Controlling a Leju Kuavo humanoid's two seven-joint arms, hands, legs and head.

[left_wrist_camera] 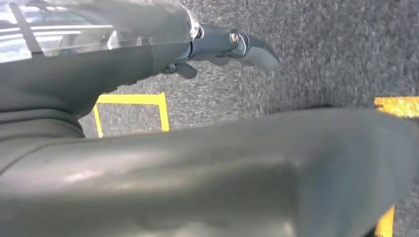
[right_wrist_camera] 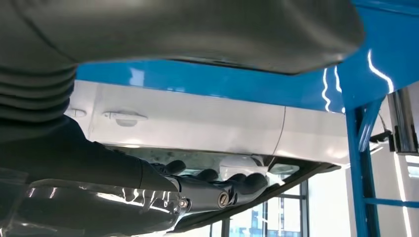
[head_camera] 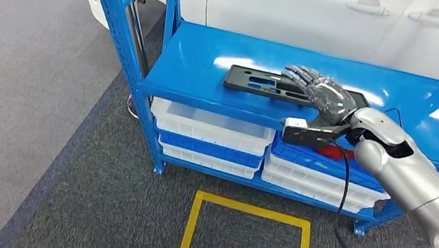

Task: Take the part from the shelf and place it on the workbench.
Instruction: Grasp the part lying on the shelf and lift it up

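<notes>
A flat black part point(head_camera: 258, 81) with slots lies on the top deck of the blue shelf point(head_camera: 193, 55). My right hand point(head_camera: 323, 97) reaches over the part's right end, palm down, fingers stretched flat along it. In the right wrist view the dark fingers point(right_wrist_camera: 217, 192) show against the white car, with the thumb spread away from them. Nothing shows the part lifted off the deck. My left hand point(left_wrist_camera: 148, 163) hangs over the grey carpet, its fingers point(left_wrist_camera: 232, 44) extended and holding nothing.
White and blue bins point(head_camera: 210, 128) fill the shelf's lower levels, one with something red point(head_camera: 329, 152) inside. A white car point(head_camera: 292, 7) stands right behind the shelf. A yellow square point(head_camera: 244, 239) is taped on the carpet in front. A black cable point(head_camera: 344, 188) hangs from my right wrist.
</notes>
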